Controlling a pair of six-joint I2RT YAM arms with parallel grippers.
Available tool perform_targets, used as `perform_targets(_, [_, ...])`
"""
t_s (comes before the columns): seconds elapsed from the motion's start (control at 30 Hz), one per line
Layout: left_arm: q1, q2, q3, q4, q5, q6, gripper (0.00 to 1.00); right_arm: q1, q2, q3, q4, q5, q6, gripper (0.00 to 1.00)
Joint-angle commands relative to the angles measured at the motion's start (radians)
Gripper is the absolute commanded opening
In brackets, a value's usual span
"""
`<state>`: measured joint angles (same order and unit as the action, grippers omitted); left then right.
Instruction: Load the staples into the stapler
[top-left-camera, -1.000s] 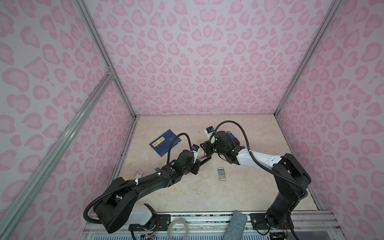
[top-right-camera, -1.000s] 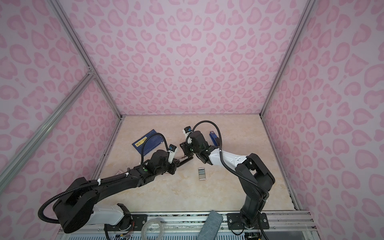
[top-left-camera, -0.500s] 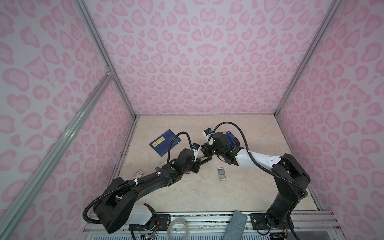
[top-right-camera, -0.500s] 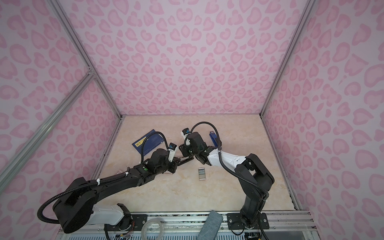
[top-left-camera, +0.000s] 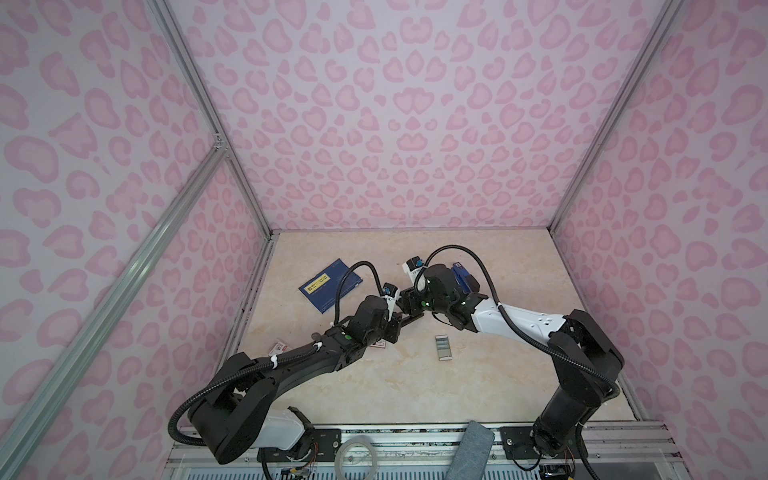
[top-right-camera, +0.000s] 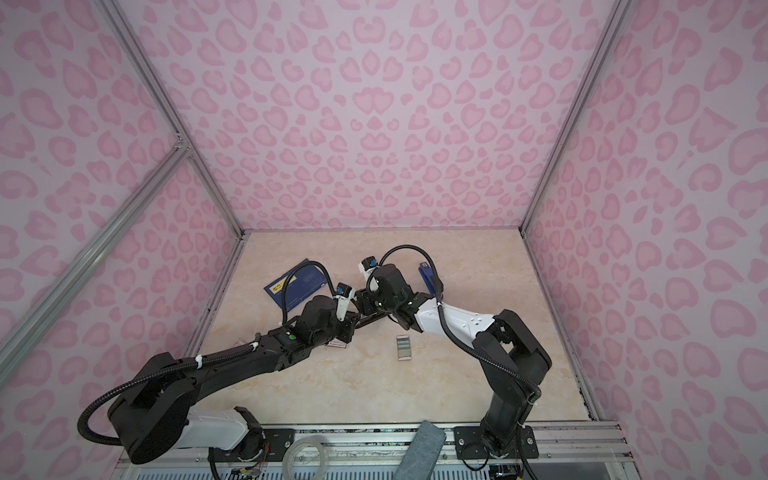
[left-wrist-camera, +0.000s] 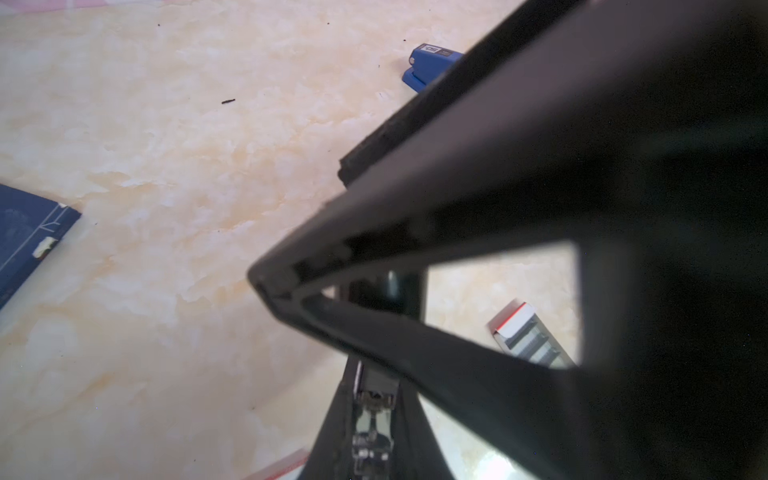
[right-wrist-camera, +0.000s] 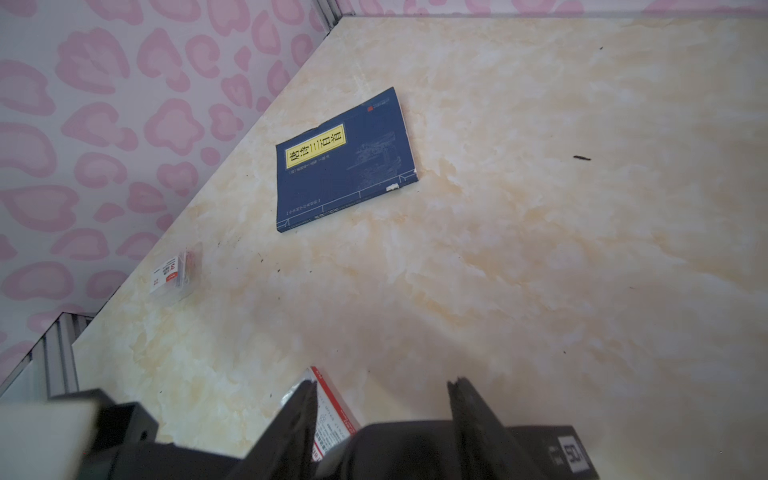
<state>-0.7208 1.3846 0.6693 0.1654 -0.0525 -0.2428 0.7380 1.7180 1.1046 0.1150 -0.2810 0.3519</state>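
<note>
left claw (top-left-camera: 397, 327) is clamped on the opened black stapler (left-wrist-camera: 457, 174); right claw (right-wrist-camera: 383, 384) stands apart near it; dark blue booklet (right-wrist-camera: 353, 183) bears a yellow label (right-wrist-camera: 316, 147) of chinese characters i cannot read

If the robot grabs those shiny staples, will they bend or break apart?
The staples look like thin metal strips side by side: probably stiff and light, but one might snap off if squeezed. Lying flat in their little tray, they likely won't roll.
</note>
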Motion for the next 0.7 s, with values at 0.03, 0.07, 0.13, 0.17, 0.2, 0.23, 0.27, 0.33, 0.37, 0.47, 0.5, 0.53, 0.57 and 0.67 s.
perform_targets(0.03, [-0.001, 0.008, 0.01, 0.031, 0.005, 0.007, 0.04, -0.003, -0.01, 0.001, 0.054, -0.034, 0.011, 0.54])
perform_targets(0.07, [-0.002, 0.007, 0.01, 0.031, 0.005, 0.007, 0.04, -0.005, -0.014, -0.003, 0.055, -0.035, 0.012, 0.54])
perform_targets(0.13, [0.0, 0.011, 0.008, 0.031, 0.004, 0.007, 0.04, -0.012, -0.022, -0.006, 0.052, -0.032, 0.013, 0.54])
perform_targets(0.17, [-0.001, 0.012, 0.007, 0.031, 0.004, 0.006, 0.04, -0.016, -0.026, -0.01, 0.048, -0.031, 0.015, 0.54])
perform_targets(0.2, [-0.002, 0.015, 0.005, 0.032, -0.002, 0.005, 0.04, -0.021, -0.029, -0.011, 0.041, -0.026, 0.015, 0.54])
perform_targets(0.23, [-0.002, 0.019, 0.003, 0.034, -0.008, 0.005, 0.04, -0.027, -0.032, -0.015, 0.038, -0.023, 0.015, 0.54])
perform_targets(0.27, [-0.001, 0.023, 0.001, 0.036, -0.014, 0.005, 0.04, -0.033, -0.036, -0.022, 0.037, -0.018, 0.016, 0.54])
perform_targets(0.33, [-0.002, 0.043, -0.002, 0.048, -0.024, 0.004, 0.05, -0.05, -0.052, -0.043, 0.035, -0.007, 0.019, 0.54])
perform_targets(0.37, [-0.002, 0.052, -0.002, 0.053, -0.023, 0.003, 0.05, -0.058, -0.061, -0.054, 0.035, -0.003, 0.021, 0.54])
perform_targets(0.47, [-0.006, 0.094, 0.004, 0.065, -0.016, 0.001, 0.06, -0.09, -0.096, -0.108, 0.038, 0.015, 0.026, 0.53])
perform_targets(0.5, [-0.009, 0.111, 0.008, 0.067, -0.019, 0.002, 0.06, -0.102, -0.109, -0.13, 0.043, 0.017, 0.032, 0.53])
perform_targets(0.53, [-0.014, 0.129, 0.013, 0.066, -0.025, 0.003, 0.06, -0.114, -0.121, -0.152, 0.047, 0.019, 0.038, 0.53])
perform_targets(0.57, [-0.022, 0.144, 0.017, 0.069, -0.033, 0.008, 0.06, -0.127, -0.134, -0.174, 0.053, 0.019, 0.043, 0.53])
perform_targets(0.67, [-0.045, 0.192, 0.027, 0.069, -0.051, 0.017, 0.06, -0.151, -0.17, -0.235, 0.065, 0.032, 0.054, 0.53])
